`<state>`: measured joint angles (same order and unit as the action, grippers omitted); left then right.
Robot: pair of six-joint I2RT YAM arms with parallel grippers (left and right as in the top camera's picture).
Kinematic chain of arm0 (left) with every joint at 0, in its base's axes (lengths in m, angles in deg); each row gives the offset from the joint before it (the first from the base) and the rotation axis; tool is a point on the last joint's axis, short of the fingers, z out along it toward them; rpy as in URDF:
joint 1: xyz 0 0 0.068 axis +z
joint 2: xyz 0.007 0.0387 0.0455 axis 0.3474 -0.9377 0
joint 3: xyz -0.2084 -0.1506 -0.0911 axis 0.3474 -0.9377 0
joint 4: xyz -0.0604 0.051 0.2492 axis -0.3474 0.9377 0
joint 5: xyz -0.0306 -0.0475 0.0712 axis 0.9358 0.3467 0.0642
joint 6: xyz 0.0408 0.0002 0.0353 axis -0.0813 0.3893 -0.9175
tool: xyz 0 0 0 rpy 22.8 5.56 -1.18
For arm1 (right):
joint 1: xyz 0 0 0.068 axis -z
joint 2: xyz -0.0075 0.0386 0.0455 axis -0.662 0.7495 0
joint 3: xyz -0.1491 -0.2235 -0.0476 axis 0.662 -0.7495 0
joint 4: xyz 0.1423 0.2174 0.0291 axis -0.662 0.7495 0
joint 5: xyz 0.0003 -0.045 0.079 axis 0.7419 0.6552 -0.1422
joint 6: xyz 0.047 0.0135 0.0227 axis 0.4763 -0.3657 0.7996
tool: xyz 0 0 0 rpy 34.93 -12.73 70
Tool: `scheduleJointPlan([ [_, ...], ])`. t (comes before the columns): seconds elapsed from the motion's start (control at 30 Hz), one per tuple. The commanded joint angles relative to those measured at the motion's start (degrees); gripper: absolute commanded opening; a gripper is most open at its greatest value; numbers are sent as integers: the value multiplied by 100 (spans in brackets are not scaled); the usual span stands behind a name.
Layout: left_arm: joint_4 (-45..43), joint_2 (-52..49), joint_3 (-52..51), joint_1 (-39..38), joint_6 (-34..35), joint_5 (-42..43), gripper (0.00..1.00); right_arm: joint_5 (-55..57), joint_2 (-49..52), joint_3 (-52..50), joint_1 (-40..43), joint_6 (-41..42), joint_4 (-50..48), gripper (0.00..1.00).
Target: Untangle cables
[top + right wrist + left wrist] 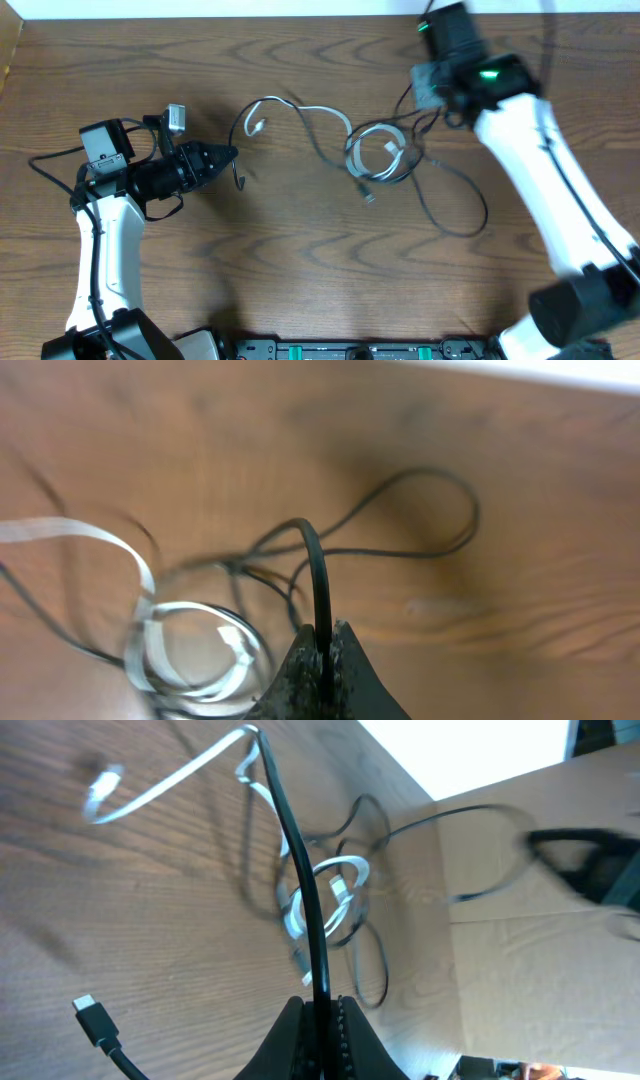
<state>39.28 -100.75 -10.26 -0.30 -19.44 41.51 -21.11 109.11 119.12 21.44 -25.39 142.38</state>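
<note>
Black cable (297, 870) in each outstretched tool (322, 1012) (322, 644)

I see a thin black round cable (322, 578) tangled through a flat white cable (165, 780), coiled mid-worktop (300, 260). White tail runs left, black loop trails right, black plug (95, 1018) lies flat.

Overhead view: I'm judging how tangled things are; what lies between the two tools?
In the overhead view, the white cable arcs from near the left tool to a coil of white and black cable beside the right tool.
</note>
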Motion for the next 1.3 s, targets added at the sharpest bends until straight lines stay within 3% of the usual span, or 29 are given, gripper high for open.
scheduleJointPlan([
  [0.0, 138, 85, 24, -13, -236, -249, 7, 15, -649, 177, 208, 105, -94, 1],
  [0.23, 374, 85, 24, -13, -555, -286, 7, -767, -1283, 177, 267, 101, -109, 1],
  [0.4, 876, 85, 24, -13, -892, -964, 7, 175, -1226, 173, 278, 103, 181, 4],
  [0.5, 946, 87, 24, -13, -951, -938, 8, 1051, -1126, 173, 317, 428, 474, 38],
  [0.53, 935, 96, 24, -13, -955, -737, 7, 1167, -1056, 173, 361, 433, 605, 55],
  [0.57, 927, 98, 26, -13, -962, -555, 7, 1163, -1027, 170, 385, 431, 656, 62],
  [0.6, 850, 129, 26, -13, -1134, 205, 7, 990, -905, 168, 439, 431, 807, 74],
  [0.67, 669, 240, 31, -13, -1185, 1224, 7, 356, -623, 168, 483, 398, 1010, 84],
  [0.87, 649, 1086, 31, -13, -1165, 1963, 7, -2791, 538, 168, 302, -1237, 1362, 91],
  [1.1, 592, 2479, 31, -13, -1056, 1526, 7, -2997, 1639, 168, -295, -2583, 1235, 87],
  [1.27, 619, 2966, 31, -13, -649, 1373, 7, -2999, 1926, 166, -645, -2793, 367, 87],
])
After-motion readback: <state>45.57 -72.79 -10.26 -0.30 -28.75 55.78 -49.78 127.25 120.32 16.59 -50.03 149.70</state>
